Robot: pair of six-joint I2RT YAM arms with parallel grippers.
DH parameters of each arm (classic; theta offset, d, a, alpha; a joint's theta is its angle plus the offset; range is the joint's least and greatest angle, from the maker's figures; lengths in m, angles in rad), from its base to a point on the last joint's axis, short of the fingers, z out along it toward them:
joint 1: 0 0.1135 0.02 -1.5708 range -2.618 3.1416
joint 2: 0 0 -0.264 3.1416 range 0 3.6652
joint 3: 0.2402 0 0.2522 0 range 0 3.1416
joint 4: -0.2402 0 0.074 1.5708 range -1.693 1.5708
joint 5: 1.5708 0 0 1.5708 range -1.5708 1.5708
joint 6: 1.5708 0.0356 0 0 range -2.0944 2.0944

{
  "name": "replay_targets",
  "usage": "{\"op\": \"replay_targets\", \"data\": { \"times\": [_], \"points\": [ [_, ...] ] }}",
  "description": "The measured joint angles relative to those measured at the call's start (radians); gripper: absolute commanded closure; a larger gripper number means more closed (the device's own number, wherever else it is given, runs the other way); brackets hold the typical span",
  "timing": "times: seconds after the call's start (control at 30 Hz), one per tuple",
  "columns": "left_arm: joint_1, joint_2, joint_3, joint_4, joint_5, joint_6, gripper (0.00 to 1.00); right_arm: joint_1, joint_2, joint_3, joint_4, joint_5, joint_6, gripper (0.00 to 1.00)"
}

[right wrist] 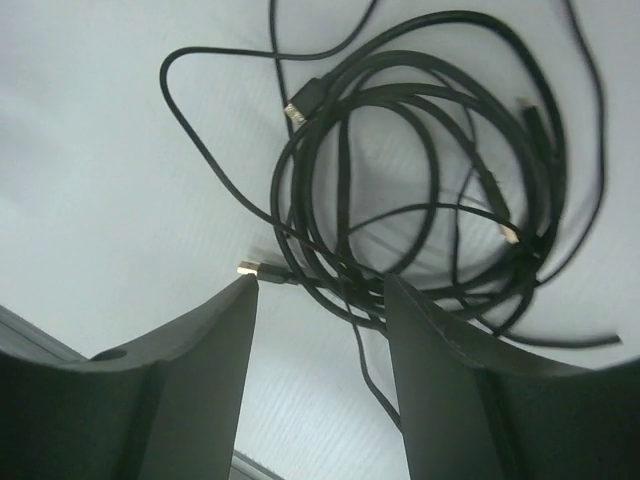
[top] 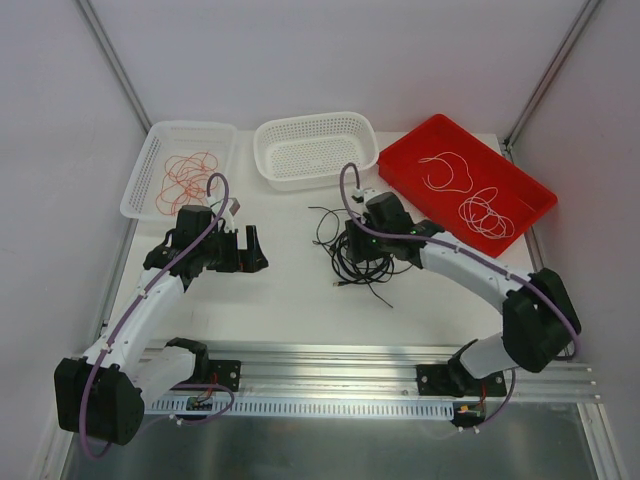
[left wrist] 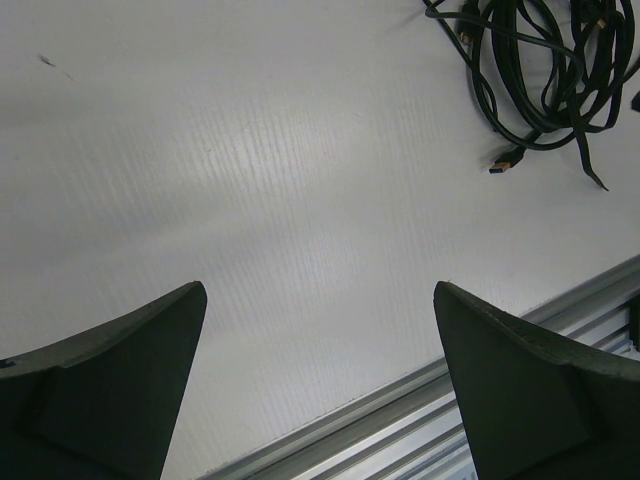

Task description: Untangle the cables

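Mid white tabletop (top: 280, 300): tangle of thick black cords (top: 342, 270), knotted as one heap. Directly above tangle: right pincer (right wrist: 320, 300), fingers part-way apart, straddling several strands just beside a gold-tipped plug (right wrist: 247, 268); clamped on nothing as far as visible. Left of tangle, well apart: left pincer (left wrist: 320, 300), spread fully wide over bare tabletop, holding nothing. Far left of tangle: thin red-orange wires (top: 185, 178) loose in white mesh plastic basket (top: 135, 198). Right of tangle: thin white wires (top: 470, 200) in flat red plastic tray (top: 440, 140). Behind tangle: second white mesh basket (top: 265, 145).

Judged step: red-orange and white sets apparently sorted already, black heap left to do; lining up a grab on one black strand.

Needed next, by judgement: closing on a single cord only, preferably near plug end, then lifting slowly away from tangle. Likely also needs left pincer pinning rest of tangle, to stop whole heap dragging along.
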Motion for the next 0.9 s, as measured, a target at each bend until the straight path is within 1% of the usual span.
{"op": "replay_targets", "data": {
  "times": [0.13,0.23,0.27,0.33,0.37,0.43,0.47,0.57,0.63,0.73,0.9],
  "points": [
    [0.000,0.000,0.000,0.000,-0.007,0.000,0.01,0.056,0.133,0.041,0.035,-0.005,-0.032,0.45],
    [0.000,0.000,0.000,0.000,-0.007,0.000,0.01,0.082,0.230,0.091,0.045,0.000,-0.052,0.51],
    [0.000,0.000,0.000,0.000,-0.007,0.000,0.01,0.089,0.256,0.106,0.050,0.003,-0.058,0.55],
    [0.000,0.000,0.000,0.000,-0.007,0.000,0.01,0.105,0.294,0.129,0.055,0.013,-0.068,0.61],
    [0.001,0.000,0.000,0.000,-0.007,0.000,0.01,0.112,0.304,0.136,0.057,0.024,-0.071,0.68],
    [0.001,0.000,0.000,0.000,-0.007,0.000,0.01,0.122,0.310,0.141,0.056,0.041,-0.077,0.77],
    [0.001,0.000,0.000,0.000,-0.007,0.000,0.01,0.126,0.309,0.143,0.055,0.050,-0.082,0.87],
    [0.001,0.000,0.000,0.000,-0.006,0.000,0.01,0.133,0.303,0.158,0.037,0.085,-0.105,0.99],
    [0.006,0.000,0.000,0.000,-0.005,0.000,0.01,0.137,0.281,0.168,0.008,0.109,-0.123,0.99],
    [0.014,0.000,0.000,0.000,-0.003,0.000,0.01,0.154,0.217,0.222,-0.089,0.155,-0.158,0.99],
    [0.014,0.000,0.000,0.000,-0.002,0.000,0.01,0.185,0.094,0.446,-0.237,0.227,-0.230,0.99]
  ]
}}
